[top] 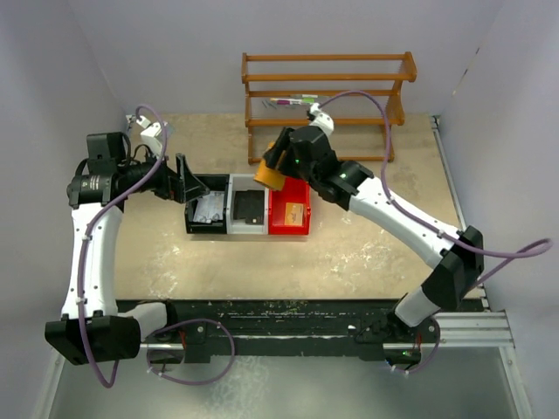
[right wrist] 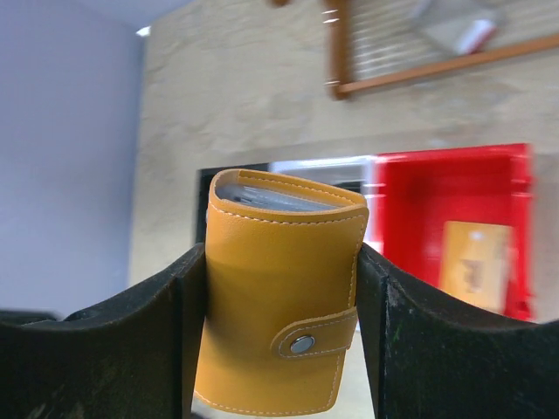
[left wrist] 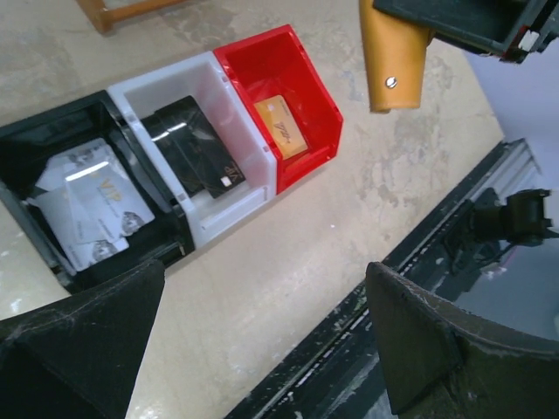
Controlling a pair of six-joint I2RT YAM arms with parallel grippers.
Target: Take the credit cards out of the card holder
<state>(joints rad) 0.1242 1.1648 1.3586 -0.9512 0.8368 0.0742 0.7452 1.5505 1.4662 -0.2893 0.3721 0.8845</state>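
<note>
Tan-orange leather-like card holder [right wrist: 262,332] is clamped by its sides in the right end effector [right wrist: 281,262] and held off the bench [top: 349,253] above the white bin [left wrist: 166,78] and red bin [left wrist: 306,78], apparently presented for emptying. Its snap strap [right wrist: 301,343] is fastened. The left end effector [left wrist: 262,340] is spread wide and empty beside the black bin [left wrist: 52,131], likely waiting to assist.

Count: one holder, three bins, one dark card [left wrist: 196,148] in white and one orange card [left wrist: 281,127] in red. Overlapping pale cards [left wrist: 92,196] in black cannot be counted.
</note>
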